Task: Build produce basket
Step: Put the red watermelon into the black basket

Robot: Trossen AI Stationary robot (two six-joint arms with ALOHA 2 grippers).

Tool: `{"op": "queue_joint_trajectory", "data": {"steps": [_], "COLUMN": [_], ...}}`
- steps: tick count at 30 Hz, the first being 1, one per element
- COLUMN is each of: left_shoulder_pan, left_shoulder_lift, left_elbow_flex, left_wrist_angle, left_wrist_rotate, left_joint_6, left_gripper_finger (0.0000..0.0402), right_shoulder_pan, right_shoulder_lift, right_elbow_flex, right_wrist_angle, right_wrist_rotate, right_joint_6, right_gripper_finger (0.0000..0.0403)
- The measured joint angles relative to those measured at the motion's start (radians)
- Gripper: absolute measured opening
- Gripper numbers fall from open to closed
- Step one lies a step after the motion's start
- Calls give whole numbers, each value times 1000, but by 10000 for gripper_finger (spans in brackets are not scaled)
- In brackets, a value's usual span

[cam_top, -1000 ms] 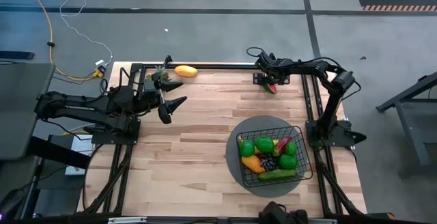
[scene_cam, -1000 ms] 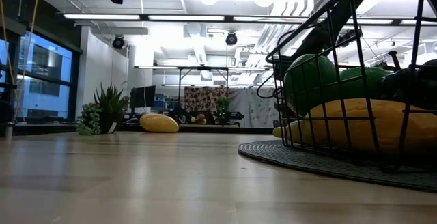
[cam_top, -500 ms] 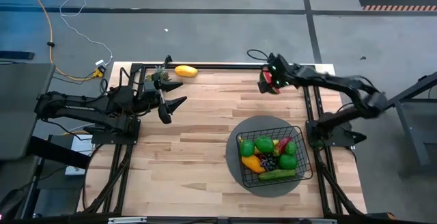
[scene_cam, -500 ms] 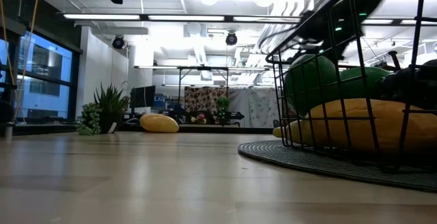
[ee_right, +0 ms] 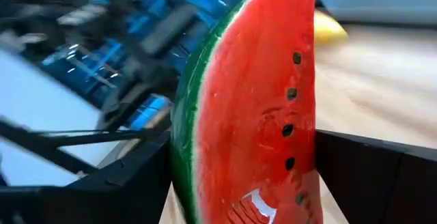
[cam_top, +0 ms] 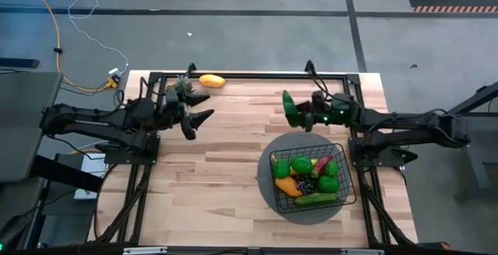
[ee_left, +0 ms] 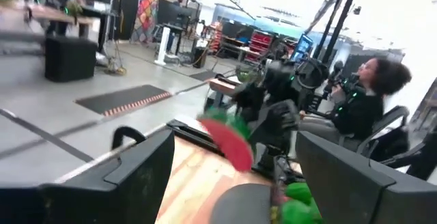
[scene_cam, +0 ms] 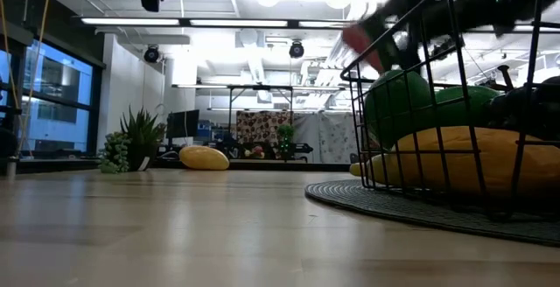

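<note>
The red watermelon slice with a green rind and black seeds (ee_right: 256,108) sat clamped between the right gripper's (cam_top: 294,111) two dark fingers, rind turned to one side, red flesh facing the wrist camera. From above it showed mostly as green rind (cam_top: 289,109), held in the air over the wooden table (cam_top: 226,154), just beyond the far-left corner of the black wire-mesh basket (cam_top: 342,150). The basket stood on a round grey mat (cam_top: 268,189) at the table's right side and held green limes (cam_top: 301,164), an orange mango (cam_top: 286,185), dark grapes (cam_top: 306,185), a red chili (cam_top: 324,164) and a green cucumber (cam_top: 315,199).

The right arm stretched raised and nearly level from its base at the table's right edge toward the middle, its wrist above the basket's far rim. The left gripper (cam_top: 196,120) hung over the left part of the table, fingers spread apart and holding nothing, pointing toward the centre. A yellow mango-like fruit (cam_top: 212,80) lay near the table's far edge, beside a small spiky green plant piece (cam_top: 185,88).

A seated person in dark clothes (ee_left: 362,104) showed beyond the table in the left wrist view.
</note>
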Motion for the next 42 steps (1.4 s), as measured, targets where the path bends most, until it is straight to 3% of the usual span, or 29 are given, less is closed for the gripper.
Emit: {"op": "queue_joint_trajectory", "data": {"steps": [6, 14, 42], "left_shoulder_pan": [0, -15, -14], "left_shoulder_lift": [56, 138, 154], "left_elbow_flex": [0, 0, 0], "left_wrist_angle": [73, 194, 218], "left_wrist_rotate": [118, 168, 138], "left_joint_6": [-170, -180, -79], "left_gripper_finger": [296, 296, 296], "right_shoulder_pan": [95, 148, 166], "right_shoulder_lift": [8, 6, 6], "right_elbow_flex": [168, 322, 335], "right_wrist_angle": [-5, -70, -97], "right_wrist_rotate": [26, 30, 30], "right_joint_6": [-232, -355, -386], "right_gripper_finger": [306, 307, 307]}}
